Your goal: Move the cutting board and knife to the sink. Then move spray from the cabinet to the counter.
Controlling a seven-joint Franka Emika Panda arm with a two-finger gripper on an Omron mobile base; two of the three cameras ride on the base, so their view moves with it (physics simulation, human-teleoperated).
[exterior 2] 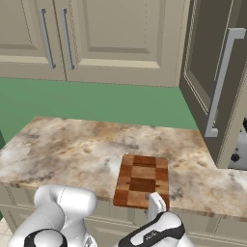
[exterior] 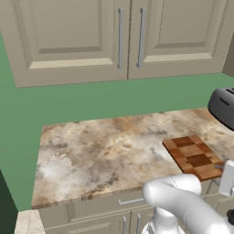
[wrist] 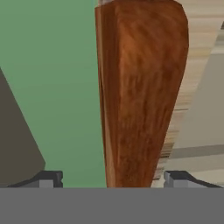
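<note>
The checkered wooden cutting board lies flat on the marbled counter, its near end at the counter's front edge. My gripper is at that near end, level with the board. In the hand view the cutting board runs edge-on between the two fingertips, with a gap on each side, so the gripper is open. The white hand sits just in front of the board. The beige cabinet hangs above with these doors shut. Knife, sink and spray are out of view.
A dark grey toaster stands at the back right of the counter. A cabinet door with a long grey handle stands open on the right, over the counter's right end. Drawer fronts run below the counter edge.
</note>
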